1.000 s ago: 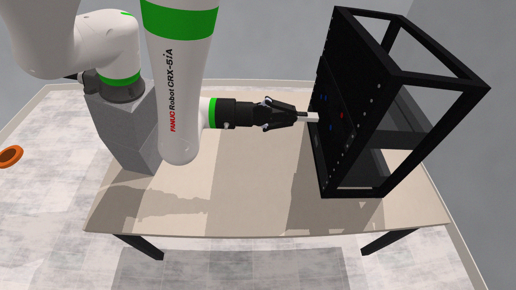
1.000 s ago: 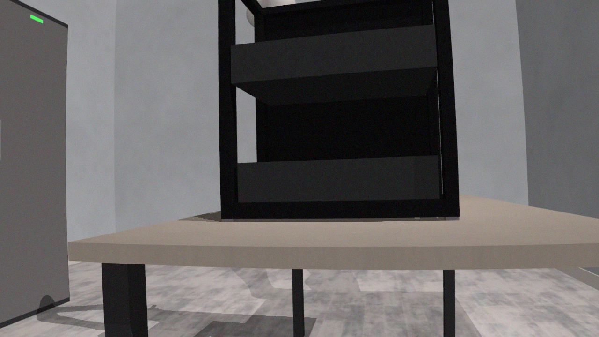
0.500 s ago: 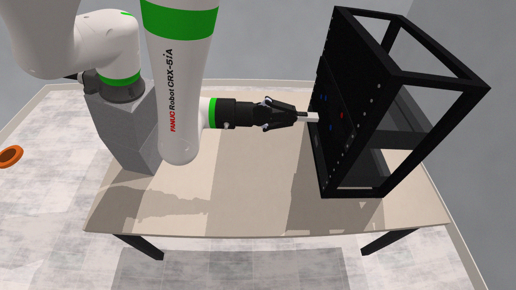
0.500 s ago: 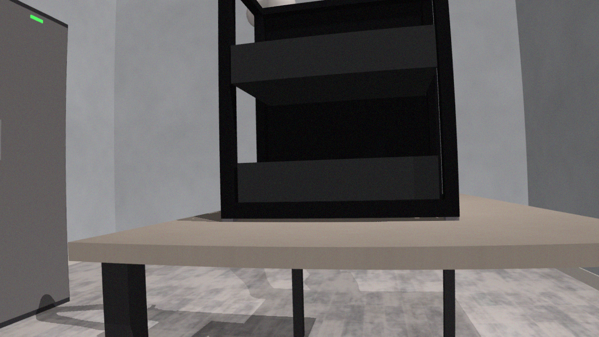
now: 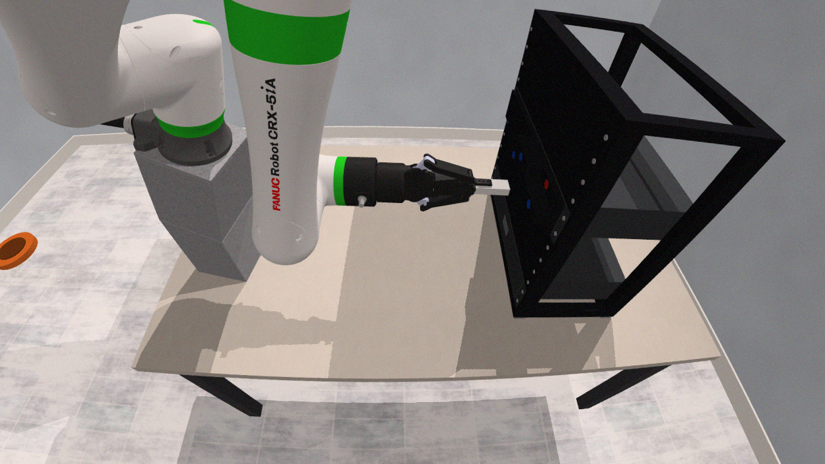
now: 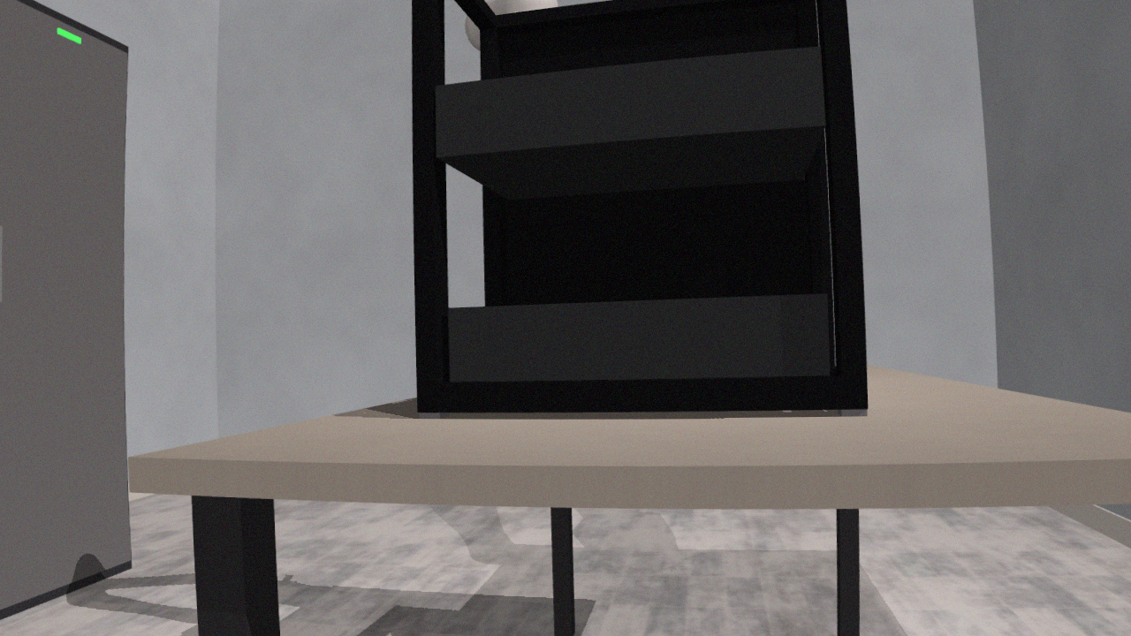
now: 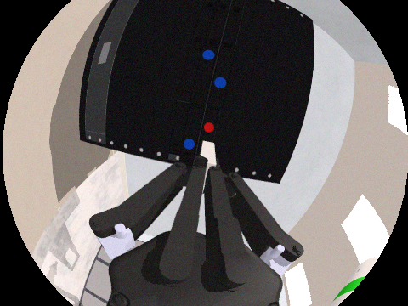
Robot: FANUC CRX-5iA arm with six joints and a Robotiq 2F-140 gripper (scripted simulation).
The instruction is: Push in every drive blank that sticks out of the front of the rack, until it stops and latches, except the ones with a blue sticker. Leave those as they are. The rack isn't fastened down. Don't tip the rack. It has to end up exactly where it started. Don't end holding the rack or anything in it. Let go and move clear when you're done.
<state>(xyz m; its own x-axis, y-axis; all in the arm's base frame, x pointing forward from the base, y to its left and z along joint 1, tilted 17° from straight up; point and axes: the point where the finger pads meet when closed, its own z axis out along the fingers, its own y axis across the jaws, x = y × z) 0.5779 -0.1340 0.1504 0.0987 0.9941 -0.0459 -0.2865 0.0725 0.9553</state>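
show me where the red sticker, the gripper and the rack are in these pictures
red sticker [image 7: 209,127]: wrist view, middle of the dot on the rack's front.
gripper [image 5: 490,185]: top view, midway between its shut fingertips.
rack [image 5: 700,125]: top view, its top frame bar.
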